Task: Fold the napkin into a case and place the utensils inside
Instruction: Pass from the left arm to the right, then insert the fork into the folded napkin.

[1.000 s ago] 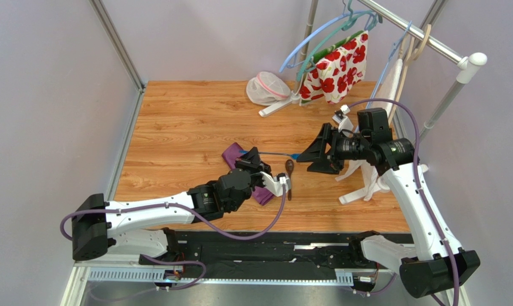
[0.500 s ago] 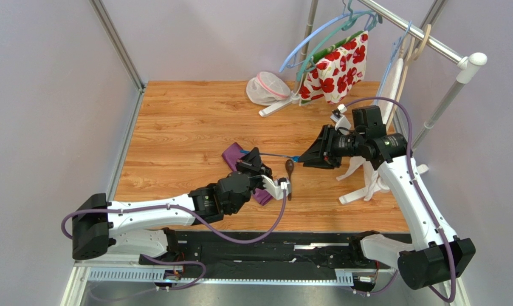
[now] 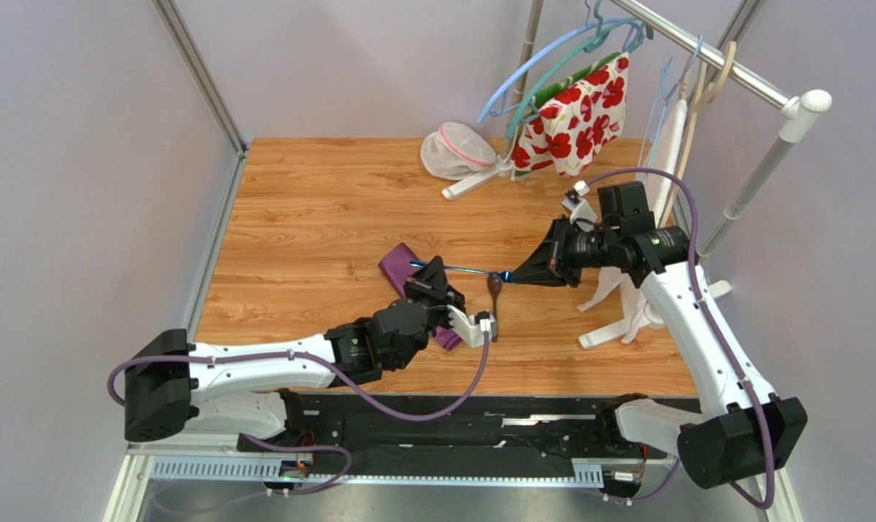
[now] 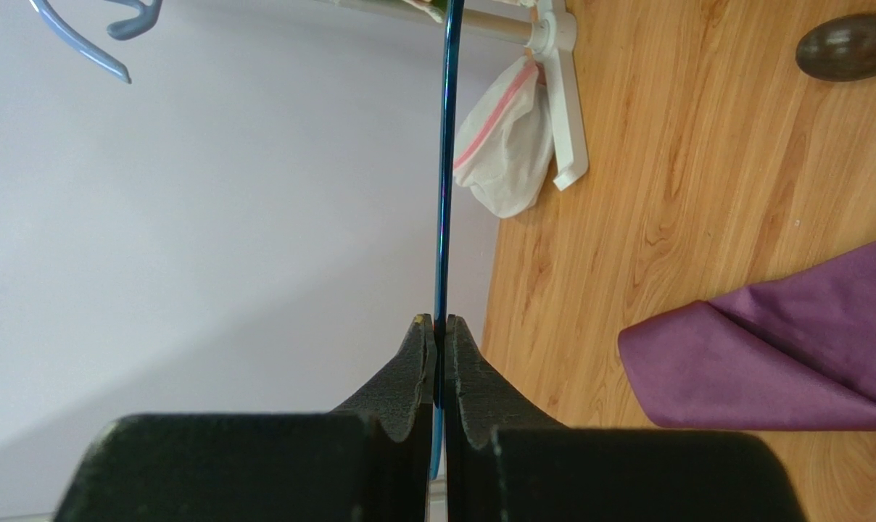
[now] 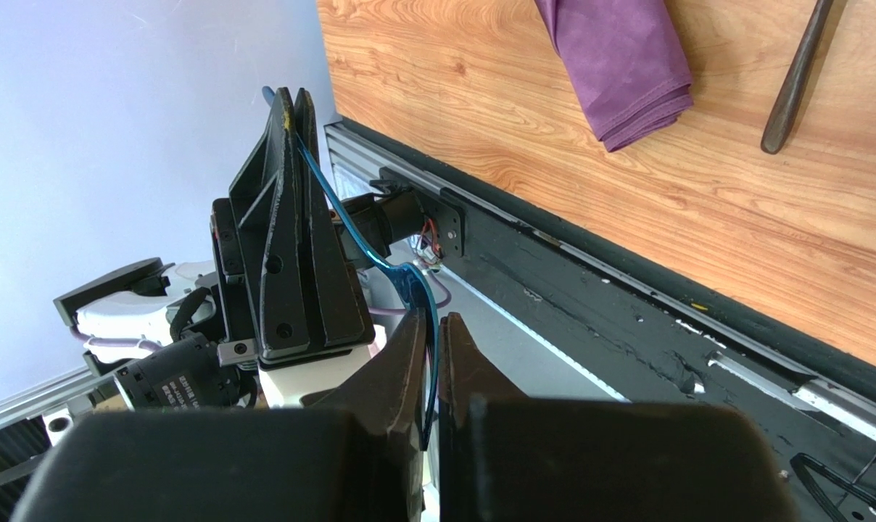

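Starting at the left of the bench [image 3: 301,207]: already folded, by the look of the napkin [image 3: 398,264], into a narrow plum strip lying flat on the wood. Seen from the left wrist as a case [image 4: 780,364] with one rounded, doubled edge. Cannot tell whether open as a pocket at either end.

Just right of that strip and partly over it: the left gripper [image 3: 433,274], pressed together on one end of a thin blue-sheened utensil [image 3: 470,269]. Apparently carried clear of the wood, roughly level, bridging the gap between the two arms.

Under that bridge, lying loose close beside the case: the spoon [image 3: 495,291], untouched, with bowl toward the far side and handle toward the arm bases.

Further right: the right gripper [image 3: 515,274], likewise closed, pinching the other end of the same blue utensil.

Reads as a mid-air handover or shared hold, with both ends clamped at once.

Folding apparently finished. Left to do: freeing one end, sliding the blue utensil into the case, then picking up the spoon and tucking it in too. Nothing inside yet.
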{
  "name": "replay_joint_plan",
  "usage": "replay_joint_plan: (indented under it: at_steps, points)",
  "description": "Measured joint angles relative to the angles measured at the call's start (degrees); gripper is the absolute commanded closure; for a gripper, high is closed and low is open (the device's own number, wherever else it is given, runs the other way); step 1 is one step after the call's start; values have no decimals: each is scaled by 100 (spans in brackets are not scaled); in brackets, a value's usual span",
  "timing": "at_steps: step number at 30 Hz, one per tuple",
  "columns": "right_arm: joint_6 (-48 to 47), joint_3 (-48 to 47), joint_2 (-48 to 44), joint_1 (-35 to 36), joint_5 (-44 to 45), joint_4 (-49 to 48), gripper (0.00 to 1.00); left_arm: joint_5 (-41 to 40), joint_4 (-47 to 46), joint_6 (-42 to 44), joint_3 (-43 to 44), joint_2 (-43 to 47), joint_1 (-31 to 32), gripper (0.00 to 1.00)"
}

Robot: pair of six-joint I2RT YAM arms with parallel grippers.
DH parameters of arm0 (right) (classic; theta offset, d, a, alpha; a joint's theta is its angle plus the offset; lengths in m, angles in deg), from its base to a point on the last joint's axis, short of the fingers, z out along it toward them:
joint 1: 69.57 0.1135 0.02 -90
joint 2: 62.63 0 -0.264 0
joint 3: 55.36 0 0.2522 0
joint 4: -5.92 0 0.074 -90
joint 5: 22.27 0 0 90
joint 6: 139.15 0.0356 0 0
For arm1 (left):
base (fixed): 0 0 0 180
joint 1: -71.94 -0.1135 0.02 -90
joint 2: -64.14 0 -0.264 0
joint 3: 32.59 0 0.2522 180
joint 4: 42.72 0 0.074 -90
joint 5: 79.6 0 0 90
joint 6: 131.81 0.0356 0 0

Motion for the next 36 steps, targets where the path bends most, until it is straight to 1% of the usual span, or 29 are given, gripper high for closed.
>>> replay_joint_plan:
  at_steps: [3, 4, 5, 6, 8, 9, 14, 16, 17, 19, 22, 23, 24, 25, 26, 27, 28, 29, 31, 33, 36]
  points:
    - [39, 85, -31, -26, -2, -66, 100, -7, -72, 13, -2, -72, 7, 99]
    - [63, 146, -63, -31, -2, -94, 100, -11, -76, 13, -2, -94, 9, 92]
    - [98, 208, -101, -35, 4, -120, 100, -15, -72, 7, -2, -122, 9, 72]
    - [131, 258, -133, -37, 15, -142, 100, -15, -68, -22, -2, -136, 11, 63]
    - [188, 459, -295, -33, 109, -245, 100, 28, 105, -249, 33, -140, 17, 4]
    - [251, 592, -420, -22, 184, -251, 100, 87, 323, -470, 98, -107, -2, 3]
    - [793, 1440, -1163, 177, 640, -769, 100, 841, 1742, -2072, 695, 433, -341, 6]
    - [1043, 1674, -1443, 387, 977, -1025, 100, 1314, 2251, -2868, 848, 850, -638, 12]
    - [1158, 1801, -1561, 549, 1239, -1172, 100, 1554, 2400, -3246, 901, 1073, -804, 20]
    - [1421, 2087, -1757, 942, 1790, -1438, 100, 2017, 2557, -4089, 935, 1526, -1198, 25]
    - [1902, 2590, -1884, 1757, 2741, -1849, 100, 2658, 2750, -5447, 949, 2116, -1939, 33]
    - [2046, 2708, -1875, 1996, 3051, -1932, 100, 2824, 2822, -5831, 981, 2210, -2175, 47]
    - [2166, 2828, -1862, 2192, 3346, -2033, 100, 2992, 2918, -6203, 1043, 2243, -2396, 56]
    - [2295, 3012, -1862, 2415, 3650, -2212, 100, 3187, 3060, -6655, 1165, 2216, -2621, 62]
    - [2400, 3134, -1860, 2551, 3862, -2304, 100, 3368, 3171, -6999, 1292, 2111, -2846, 77]
    - [2524, 3276, -1832, 2677, 4113, -2439, 100, 3679, 3294, -7383, 1458, 1934, -3143, 83]
    - [2597, 3362, -1803, 2732, 4288, -2533, 100, 4011, 3370, -7735, 1589, 1714, -3445, 87]
    - [2669, 3425, -1768, 2771, 4454, -2616, 100, 4194, 3410, -7997, 1652, 1552, -3692, 88]
    - [2785, 3526, -1718, 2828, 4750, -2791, 100, 4951, 3453, -8553, 1731, 1010, -4439, 89]
    - [2887, 3624, -1679, 2863, 4986, -3042, 100, 5543, 3482, -8950, 1735, 407, -4933, 90]
    - [2983, 3731, -1495, 2885, 5202, -3425, 100, 6157, 3604, -9320, 1751, -525, -5219, 91]
